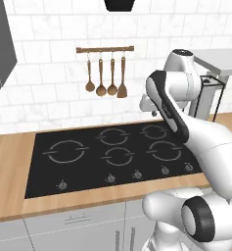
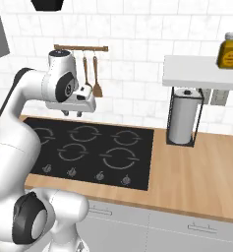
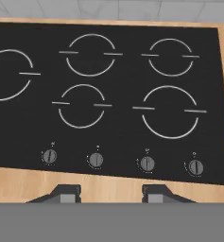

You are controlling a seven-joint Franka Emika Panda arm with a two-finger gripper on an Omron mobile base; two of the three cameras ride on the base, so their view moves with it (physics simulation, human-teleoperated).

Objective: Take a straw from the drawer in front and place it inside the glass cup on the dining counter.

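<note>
My gripper (image 2: 72, 113) hangs above the black hob (image 2: 91, 150), pointing down, held out from the white arm. In the hand view its two dark fingertips (image 3: 68, 191) stand apart with nothing between them, over the wood strip in front of the hob's knobs (image 3: 95, 159). A closed light grey drawer front (image 1: 76, 219) with a bar handle runs under the worktop, straight below the hob. The straw, the glass cup and the dining counter are out of view.
Wooden spoons (image 1: 106, 76) hang on a rail on the tiled wall behind the hob. To the right stand a paper-towel holder (image 2: 183, 118), a white shelf (image 2: 201, 74) with a yellow jar (image 2: 229, 50), and bare wood worktop (image 2: 196, 172).
</note>
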